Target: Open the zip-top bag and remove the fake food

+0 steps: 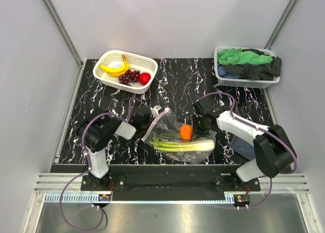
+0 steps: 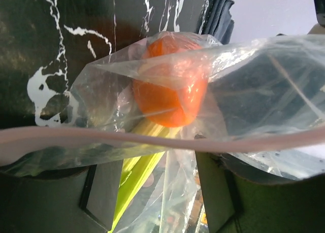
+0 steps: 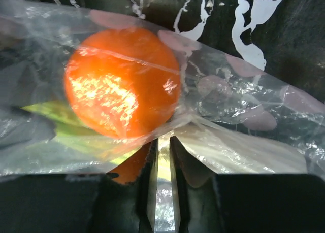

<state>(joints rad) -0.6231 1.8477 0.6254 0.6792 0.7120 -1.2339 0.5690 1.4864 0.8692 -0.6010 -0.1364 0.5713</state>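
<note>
Honestly, with the left end effector [image 2: 158, 190] spread wide, gripping nothing, and the right end effector [image 3: 162, 159] not yet pinching the bag [image 1: 170, 125] on the bench [image 1: 177, 86] between them, its mouth may sag shut over the orange piece [image 1: 186, 132] and stalks [image 1: 183, 144].

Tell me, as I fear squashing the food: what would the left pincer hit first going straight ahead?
Likely the zip-top bag: its pink zip strip stretches across before the left pincer; the orange piece sits behind, inside. Depth is unclear.
</note>
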